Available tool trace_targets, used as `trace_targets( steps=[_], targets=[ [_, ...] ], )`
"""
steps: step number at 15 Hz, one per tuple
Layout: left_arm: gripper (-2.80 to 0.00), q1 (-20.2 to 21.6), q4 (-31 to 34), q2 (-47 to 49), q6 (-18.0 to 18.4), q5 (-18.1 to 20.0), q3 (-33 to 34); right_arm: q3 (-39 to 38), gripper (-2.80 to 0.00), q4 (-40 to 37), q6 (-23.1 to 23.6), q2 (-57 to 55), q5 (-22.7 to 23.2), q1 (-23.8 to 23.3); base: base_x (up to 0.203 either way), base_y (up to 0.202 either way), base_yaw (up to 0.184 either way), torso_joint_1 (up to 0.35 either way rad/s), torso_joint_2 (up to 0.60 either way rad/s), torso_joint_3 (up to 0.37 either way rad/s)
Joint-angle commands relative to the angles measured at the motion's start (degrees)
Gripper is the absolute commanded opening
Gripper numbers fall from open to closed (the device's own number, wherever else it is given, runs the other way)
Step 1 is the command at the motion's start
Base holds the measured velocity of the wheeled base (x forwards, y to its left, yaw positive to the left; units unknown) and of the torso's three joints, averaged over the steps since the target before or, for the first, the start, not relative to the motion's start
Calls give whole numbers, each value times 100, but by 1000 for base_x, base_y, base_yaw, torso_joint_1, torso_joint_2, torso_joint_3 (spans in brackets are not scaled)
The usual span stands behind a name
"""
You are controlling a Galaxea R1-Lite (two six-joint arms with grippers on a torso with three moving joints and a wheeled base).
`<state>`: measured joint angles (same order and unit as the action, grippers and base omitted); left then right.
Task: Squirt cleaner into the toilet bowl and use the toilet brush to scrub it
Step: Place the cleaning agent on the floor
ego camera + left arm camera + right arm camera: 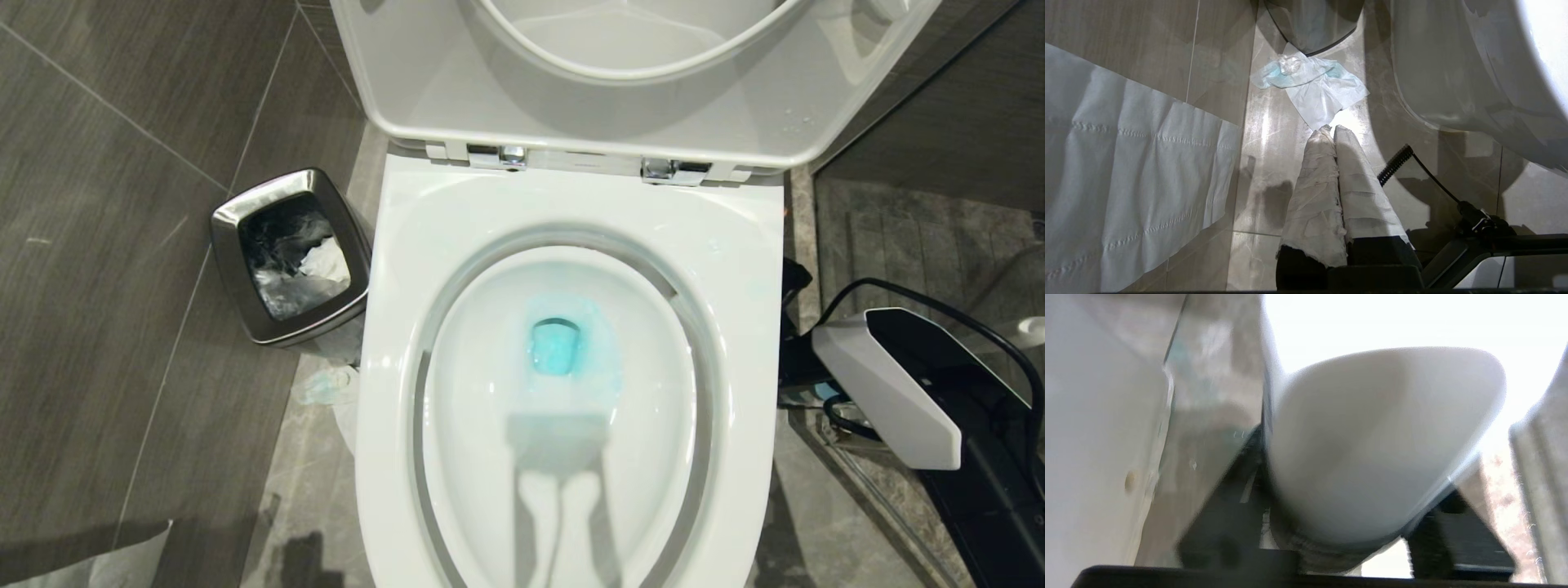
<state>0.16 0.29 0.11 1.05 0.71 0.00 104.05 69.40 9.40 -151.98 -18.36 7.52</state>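
Note:
The toilet bowl [457,212] stands open with seat and lid raised. Turquoise cleaner [557,347] tints the water at its bottom. My right arm [890,384] reaches down beside the bowl's right side, and the bowl's edge hides its gripper in the head view. In the right wrist view, a blurred whitish rounded shape [1372,449], like the toilet brush's paddle tip, fills the space at my right gripper [1355,469]. My left gripper [1331,130], wrapped in white, is shut on nothing and hangs over the floor left of the bowl [1453,81].
A square steel waste bin [233,269] stands left of the toilet. A crumpled blue-stained tissue [1314,85] lies on the floor between bin and bowl. A sheet of paper [1126,183] hangs by the wall further left. A black cable [939,294] loops over the right arm.

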Motion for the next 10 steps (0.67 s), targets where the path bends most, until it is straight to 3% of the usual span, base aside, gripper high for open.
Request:
trace_targets(
  steps=[1,6,10],
  targets=[
    [-280,2,-2,-2,1,0,9,-7,0,3,-8,-34,-10,4,0,0,0,0,0,0],
    [-280,2,6,-2,1,0,9,-137,0,12,1,78,-14,-23,0,0,0,0,0,0],
    [-280,8,1,-2,2,0,9,-1117,0,11,6,733,1,-20,0,0,0,0,0,0]
  ],
)
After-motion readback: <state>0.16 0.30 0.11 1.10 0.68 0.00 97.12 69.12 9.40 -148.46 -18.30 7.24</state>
